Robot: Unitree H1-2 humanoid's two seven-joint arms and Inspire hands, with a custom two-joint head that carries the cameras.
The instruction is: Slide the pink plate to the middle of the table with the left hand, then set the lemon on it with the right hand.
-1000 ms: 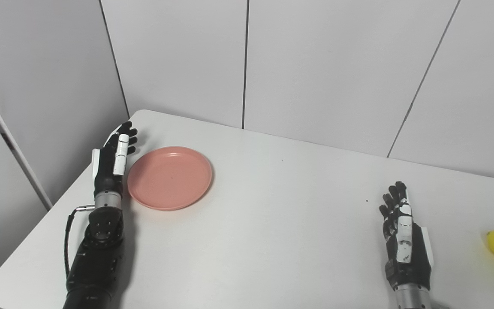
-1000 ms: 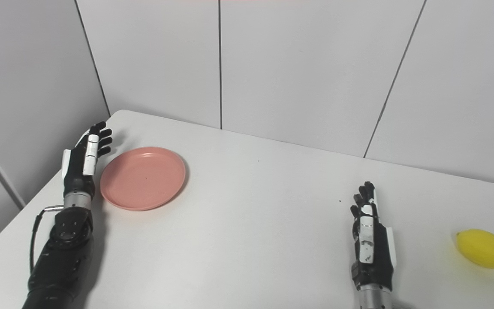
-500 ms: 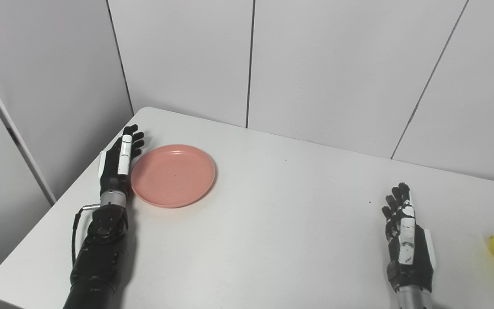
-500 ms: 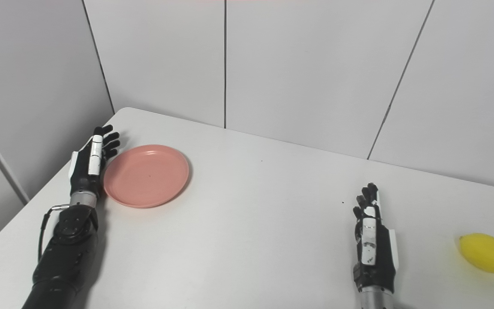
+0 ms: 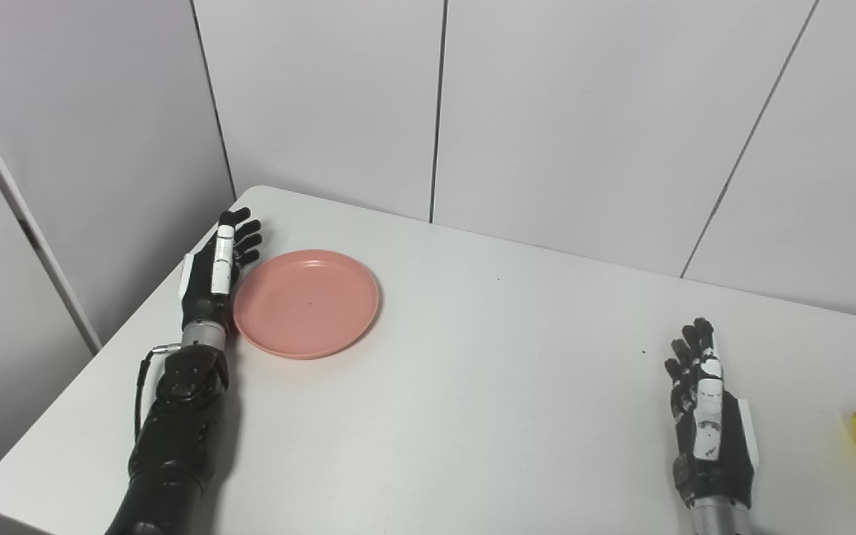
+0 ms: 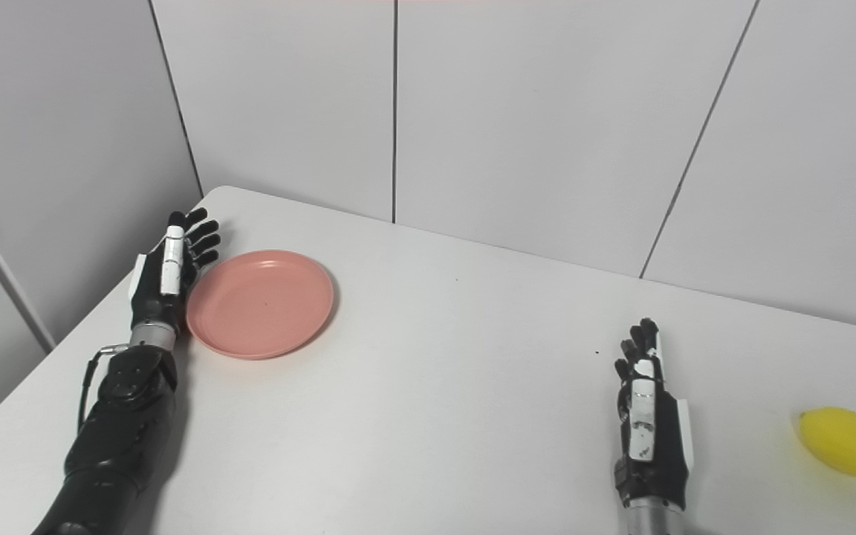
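Plate (image 5: 307, 303), pink, at worktop's (image 5: 472, 401) far left. Left hand (image 5: 216, 271) edge-on against its left rim, fingers (image 5: 238, 236) straight and empty, set for pushing. Right hand (image 6: 647, 416) open, idle. Lemon (image 6: 846, 441) far right.

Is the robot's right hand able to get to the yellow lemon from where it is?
Probably yes. The lemon lies on the bare table just to the outer side of the right hand, nothing stands between them, and the hand is open and holds nothing.
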